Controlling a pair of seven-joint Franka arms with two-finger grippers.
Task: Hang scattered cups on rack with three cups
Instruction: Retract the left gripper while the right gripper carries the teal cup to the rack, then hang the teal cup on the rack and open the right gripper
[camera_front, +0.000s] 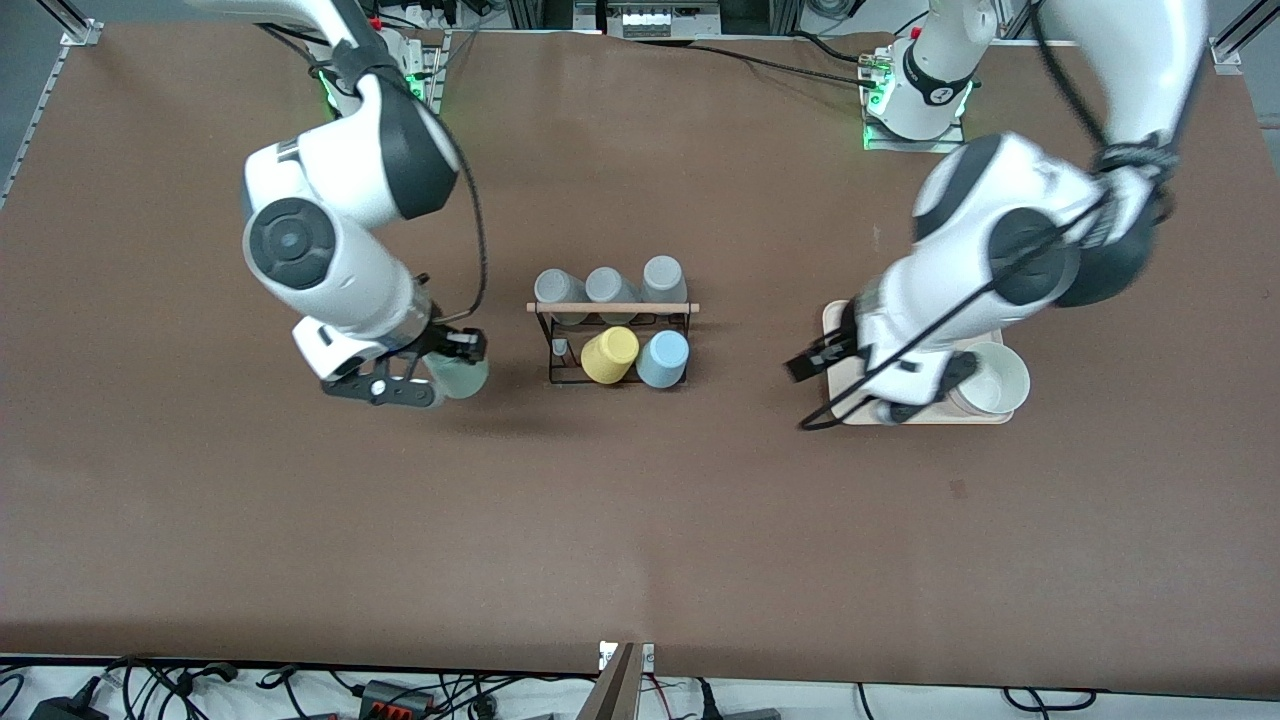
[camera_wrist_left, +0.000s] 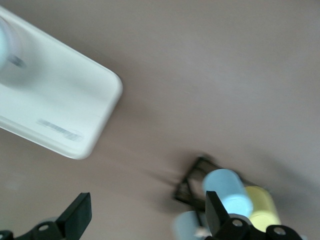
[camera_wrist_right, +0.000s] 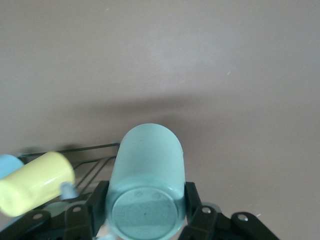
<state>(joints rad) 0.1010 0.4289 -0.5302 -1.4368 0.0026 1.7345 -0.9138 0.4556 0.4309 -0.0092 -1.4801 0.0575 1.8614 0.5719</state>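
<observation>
Right hand (camera_front: 452, 368): pinching mint cup (camera_wrist_right: 146, 185), beside rack (camera_front: 612, 340), mid-bench.
Left hand (camera_front: 835, 352): spread, moving over tray (camera_front: 835, 312).
Risk: cup striking hung yellow cup (camera_front: 610, 354), missing free peg.

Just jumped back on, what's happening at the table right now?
The right hand is shut on the mint green cup, holding it above the table beside the rack, toward the right arm's end. The rack already carries three grey cups, a yellow cup and the light blue cup. The left hand is open over the beige tray.
</observation>
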